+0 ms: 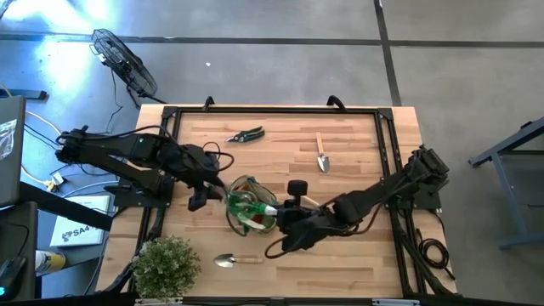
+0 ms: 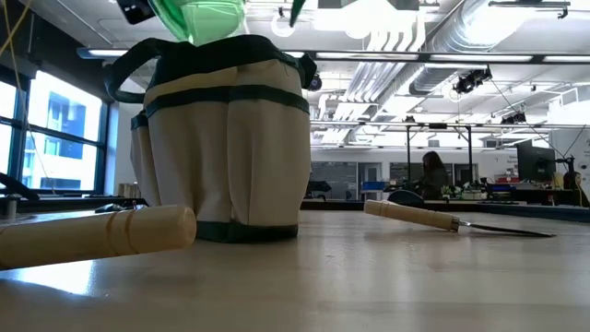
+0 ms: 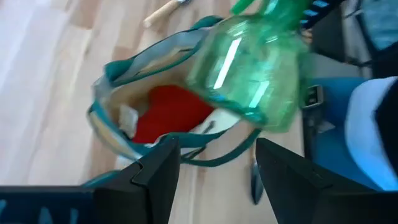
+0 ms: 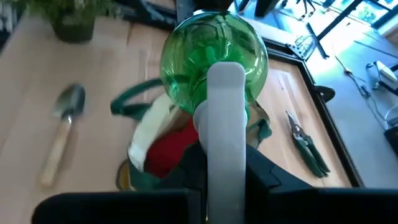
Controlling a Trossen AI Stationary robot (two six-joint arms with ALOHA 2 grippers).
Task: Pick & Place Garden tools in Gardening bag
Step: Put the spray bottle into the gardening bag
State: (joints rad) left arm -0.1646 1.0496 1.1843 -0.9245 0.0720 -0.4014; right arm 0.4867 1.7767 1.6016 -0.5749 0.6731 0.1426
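Note:
The olive-tan gardening bag stands upright on the table's middle, with a red cloth inside it. My right gripper is shut on a green-and-white spray bottle over the bag's open mouth. My left gripper is open and empty at the bag's left side, its fingers toward the bag's rim. Dark-handled pruning shears lie at the far side. One wooden-handled trowel lies at the far right, another lies near the front edge. My right gripper pinches the bottle's white head between its two fingers, coming slanting from the table's right. The green body points away from the fingers and hangs over the bag's mouth. Whether it touches the bag's rim, I cannot tell.
A bushy green plant stands at the near left corner. In the low view the bag fills the left, with a trowel handle before it and a third wooden-handled tool to the right. A black frame runs along the table's edges.

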